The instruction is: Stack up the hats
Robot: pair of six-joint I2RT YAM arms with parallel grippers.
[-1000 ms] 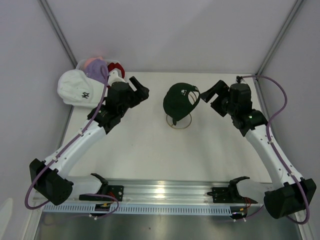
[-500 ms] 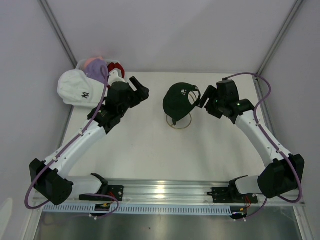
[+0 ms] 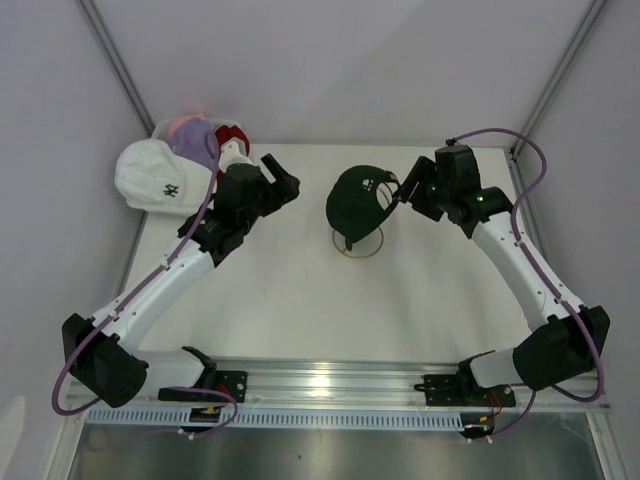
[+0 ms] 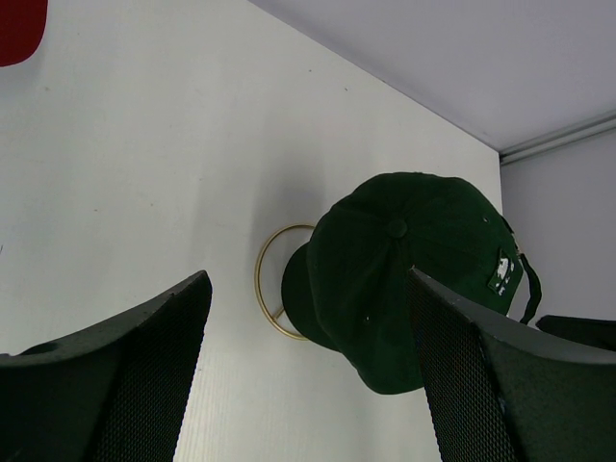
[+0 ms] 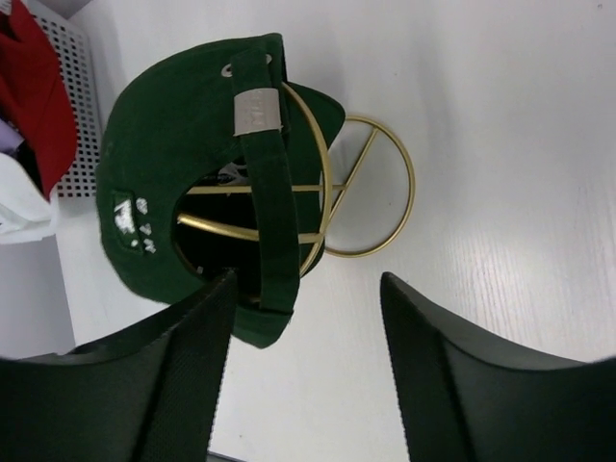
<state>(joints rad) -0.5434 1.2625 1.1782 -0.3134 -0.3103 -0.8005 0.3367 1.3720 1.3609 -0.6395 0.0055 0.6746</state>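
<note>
Illegible dark monogram point(image 3: 171, 189) on white cap point(image 3: 143, 168); illegible white tag point(image 4: 500, 271) on green cap point(image 4: 404, 269).

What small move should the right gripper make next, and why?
Probably ease the right gripper forward onto the back strap of the green cap: the cap sits on the gold stand, the strap lies just ahead of the gripper's parted fingers.

Dark green cap point(image 3: 358, 200), gold wire stand point(image 3: 360, 247), white cap point(image 3: 150, 180), red cap point(image 3: 235, 135).
</note>
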